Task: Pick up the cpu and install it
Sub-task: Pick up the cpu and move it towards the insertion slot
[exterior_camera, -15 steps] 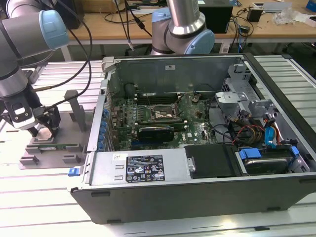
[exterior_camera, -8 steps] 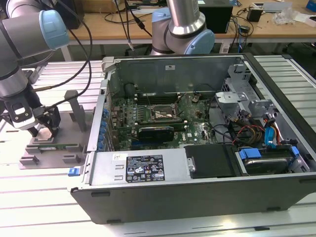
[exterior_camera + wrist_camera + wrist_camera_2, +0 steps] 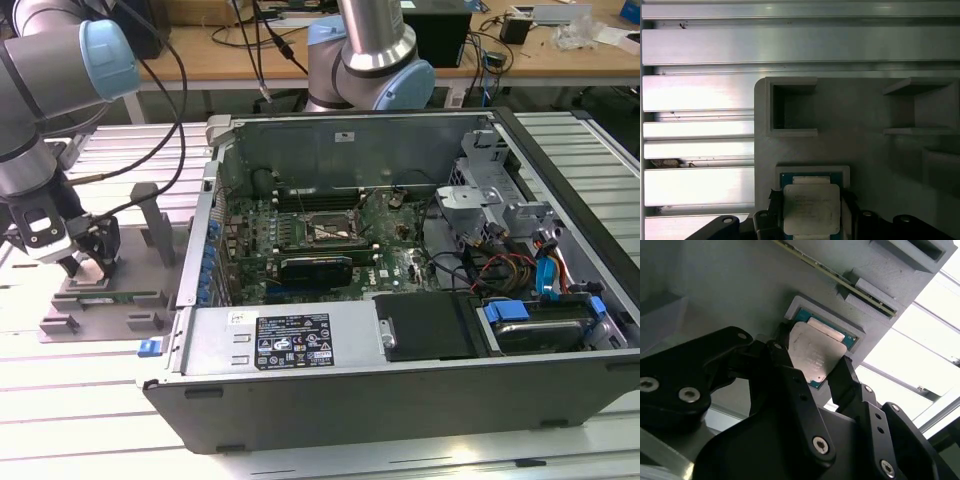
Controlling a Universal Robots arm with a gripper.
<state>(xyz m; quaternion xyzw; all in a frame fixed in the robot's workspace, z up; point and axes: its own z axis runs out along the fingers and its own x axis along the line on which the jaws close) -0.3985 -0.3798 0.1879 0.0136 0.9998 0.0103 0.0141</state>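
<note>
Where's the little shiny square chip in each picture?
Exterior view: hidden beneath the gripper, on the exterior view's left.
Second wrist view: the cpu lies at a square pocket, by the gripper.
First wrist view: the cpu at that same pocket.
Shared landmark: the grey tray holding that pocket.

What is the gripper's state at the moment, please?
Gripper: closed on the cpu, fingers against two opposite edges, with the cpu sitting in the grey tray's recess.
</note>
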